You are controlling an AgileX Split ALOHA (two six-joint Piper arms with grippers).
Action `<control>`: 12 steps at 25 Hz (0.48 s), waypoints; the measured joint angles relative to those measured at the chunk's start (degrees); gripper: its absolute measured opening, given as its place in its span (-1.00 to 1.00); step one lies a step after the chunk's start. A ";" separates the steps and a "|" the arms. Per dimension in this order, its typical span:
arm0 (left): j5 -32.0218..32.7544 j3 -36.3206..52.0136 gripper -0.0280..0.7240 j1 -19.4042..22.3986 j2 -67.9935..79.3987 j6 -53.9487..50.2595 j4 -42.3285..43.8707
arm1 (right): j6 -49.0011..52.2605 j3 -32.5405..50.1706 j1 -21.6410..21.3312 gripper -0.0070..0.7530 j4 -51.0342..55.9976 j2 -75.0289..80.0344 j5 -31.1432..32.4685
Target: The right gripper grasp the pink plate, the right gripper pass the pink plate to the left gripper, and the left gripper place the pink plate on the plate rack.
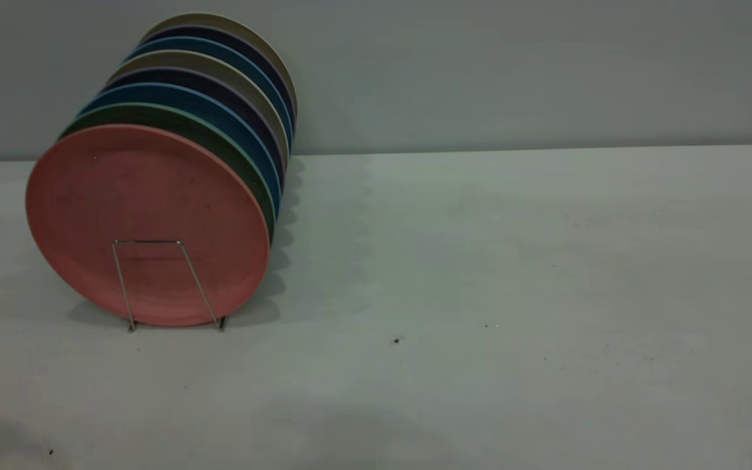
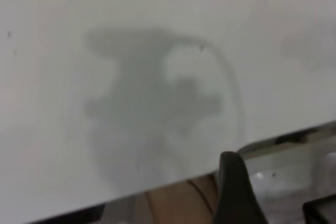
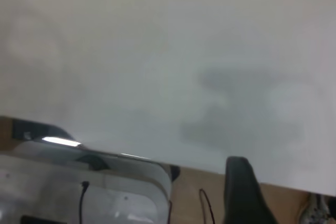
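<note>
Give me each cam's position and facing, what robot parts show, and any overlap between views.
Exterior: raised, looking down across the table, facing the plate rack with the pink plate in front; no arm in view.
Left wrist: on the left arm, looking down at the table and its edge; one finger of the left gripper shows.
Right wrist: same downward look at the table; one finger of the right gripper shows.
Shared: only the table; neither wrist view shows the rack.
</note>
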 joint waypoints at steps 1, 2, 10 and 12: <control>0.06 0.88 0.40 0.00 -1.63 -0.64 0.40 | -0.27 1.49 0.00 0.17 0.56 -1.63 0.06; 0.06 1.78 0.40 0.00 -3.15 -1.65 1.05 | -0.46 2.68 0.00 0.17 1.05 -3.26 0.07; 4.43 6.38 0.40 0.00 -21.59 -6.74 3.69 | -2.09 10.69 0.00 0.17 1.94 -16.55 0.11; 5.84 7.62 0.40 0.00 -26.99 -7.05 3.83 | -2.23 11.22 0.00 0.17 1.99 -19.96 0.11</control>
